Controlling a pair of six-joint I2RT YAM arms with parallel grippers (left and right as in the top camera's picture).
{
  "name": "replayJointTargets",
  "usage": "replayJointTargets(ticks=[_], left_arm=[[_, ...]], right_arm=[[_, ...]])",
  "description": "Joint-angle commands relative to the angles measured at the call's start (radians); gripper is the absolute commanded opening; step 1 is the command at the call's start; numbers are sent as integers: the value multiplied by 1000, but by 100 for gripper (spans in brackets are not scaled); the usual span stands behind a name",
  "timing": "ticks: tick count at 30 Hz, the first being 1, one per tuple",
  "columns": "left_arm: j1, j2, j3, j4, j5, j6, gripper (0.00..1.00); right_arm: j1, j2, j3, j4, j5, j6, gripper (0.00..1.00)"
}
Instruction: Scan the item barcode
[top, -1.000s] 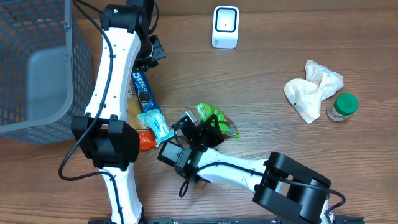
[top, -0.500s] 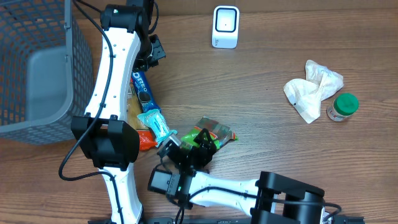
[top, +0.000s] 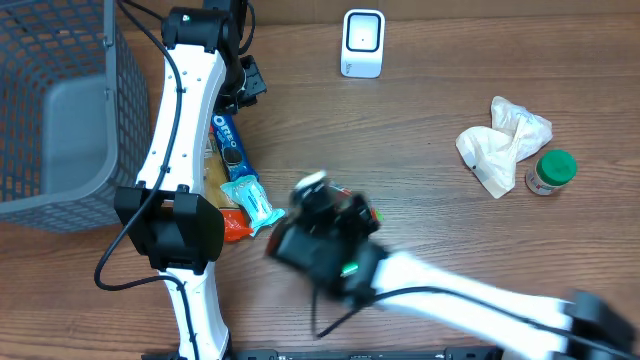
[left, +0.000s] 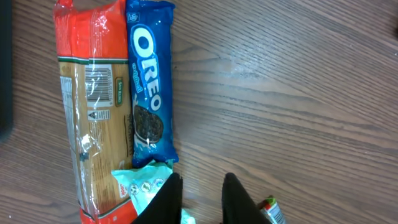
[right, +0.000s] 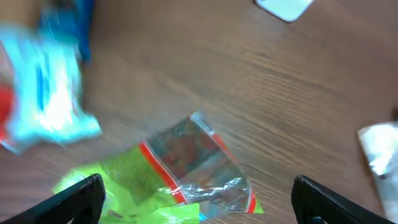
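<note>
The item, a green and clear snack packet with red trim (right: 180, 168), lies flat on the wood. My right gripper (right: 196, 193) hangs wide open above it, a finger off each side, touching nothing. From overhead the blurred right arm (top: 330, 240) covers most of the packet; only a corner (top: 369, 213) shows. The white barcode scanner (top: 362, 43) stands at the back centre, its edge (right: 285, 7) visible from the right wrist. My left gripper (left: 202, 199) hovers by the Oreo pack (left: 149, 81), its fingers slightly apart over bare wood, holding nothing.
A long orange pasta bag (left: 87, 112) and a teal packet (top: 250, 203) lie beside the Oreo pack. A grey wire basket (top: 60, 110) fills the far left. A crumpled white bag (top: 500, 145) and a green-lidded jar (top: 550, 170) sit at the right.
My right gripper has opened wide and let go of the green packet, which now rests on the table. The right arm is swinging fast. The left fingers have parted slightly.
</note>
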Motion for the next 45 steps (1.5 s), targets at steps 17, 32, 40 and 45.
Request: replayJointTargets(ticks=[17, 32, 40, 45], left_arm=[[-11, 9, -6, -41, -6, -20, 14], [-11, 9, -6, -43, -6, -20, 12], [-11, 9, -6, -44, -5, -21, 11], [-15, 9, -6, -45, -5, -20, 11]], right_arm=[[-357, 32, -101, 20, -788, 603, 91], [-357, 82, -368, 382, -738, 724, 70], [-357, 115, -370, 404, -661, 724, 46], [-357, 191, -370, 488, -722, 724, 35]])
